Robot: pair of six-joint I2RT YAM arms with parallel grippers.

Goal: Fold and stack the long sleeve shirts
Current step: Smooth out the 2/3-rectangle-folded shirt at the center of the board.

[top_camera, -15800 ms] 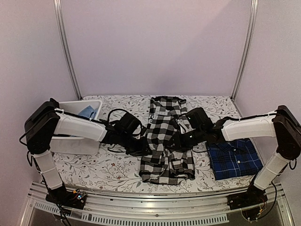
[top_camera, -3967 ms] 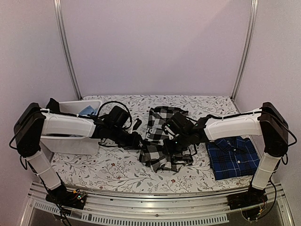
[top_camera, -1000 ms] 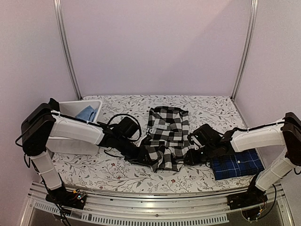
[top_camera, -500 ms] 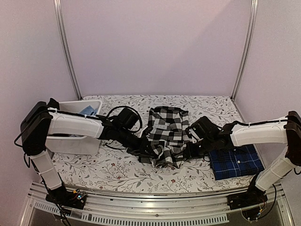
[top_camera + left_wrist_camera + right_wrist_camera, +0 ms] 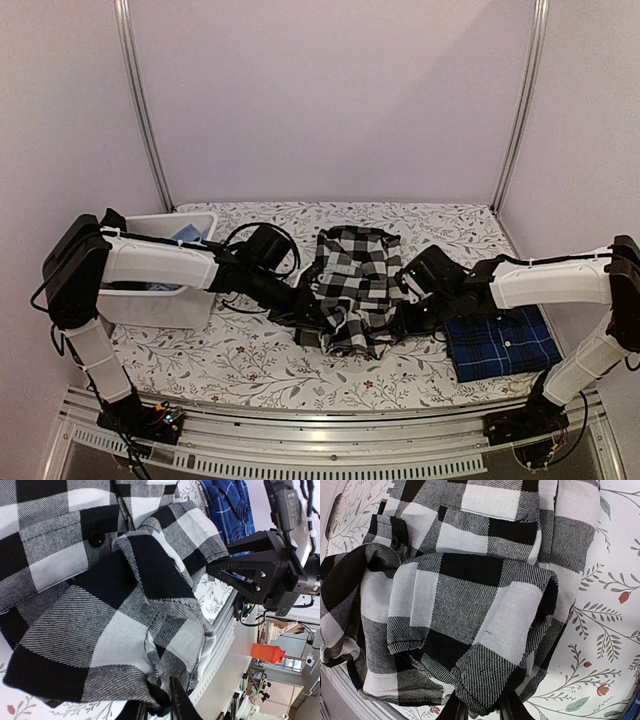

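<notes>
Top view: the check shirt lies bunched at the centre of the table, the navy plaid shirt flat just beside it, the left gripper and right gripper at its near corners; left wrist: jaws pinching its hem; right wrist: jaws pinching a folded edge.

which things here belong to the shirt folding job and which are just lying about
Job: black-and-white check shirt, gripped by left gripper and right gripper; navy plaid shirt, folded, on the right.
Lying about: white bin; blue cloth inside it.
</notes>
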